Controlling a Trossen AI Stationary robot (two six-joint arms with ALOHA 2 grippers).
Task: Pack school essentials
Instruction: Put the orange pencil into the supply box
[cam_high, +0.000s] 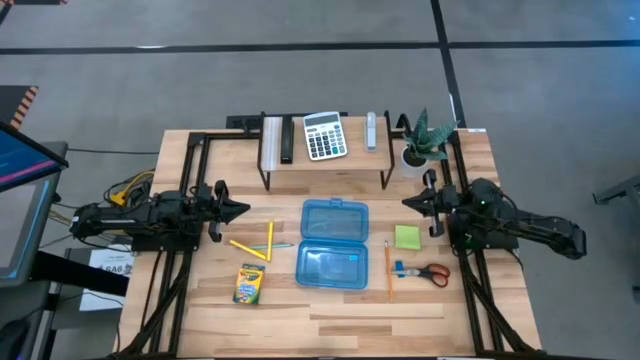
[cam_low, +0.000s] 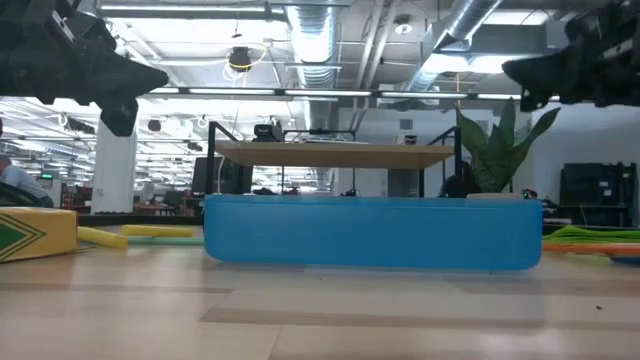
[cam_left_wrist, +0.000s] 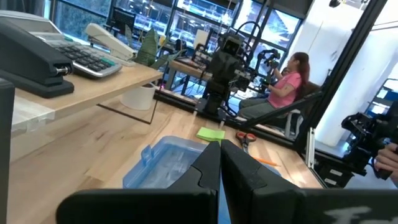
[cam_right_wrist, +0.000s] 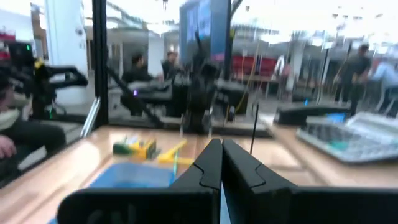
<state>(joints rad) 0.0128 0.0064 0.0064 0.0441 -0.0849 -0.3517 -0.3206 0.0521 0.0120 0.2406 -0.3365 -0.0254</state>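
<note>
Both end effectors, left (cam_high: 240, 210) and right (cam_high: 408, 203), hover pinched together over the wooden table (cam_high: 330, 300); the high and wrist views show the open blue plastic pencil case (cam_high: 332, 245) (low view: one blue wall).

A calculator (cam_high: 323, 135) lies on a low wooden shelf (cam_high: 325, 163) along the worktop's far edge, between a black stapler (cam_high: 286, 140) and a pale stapler (cam_high: 371, 131). A potted plant (cam_high: 424, 141) stands at the far right corner of the worktop (cam_high: 330, 305), just beside the shelf's right end. Beyond the worktop, a person in a pink top (cam_left_wrist: 287, 86) sits in the room.
</note>
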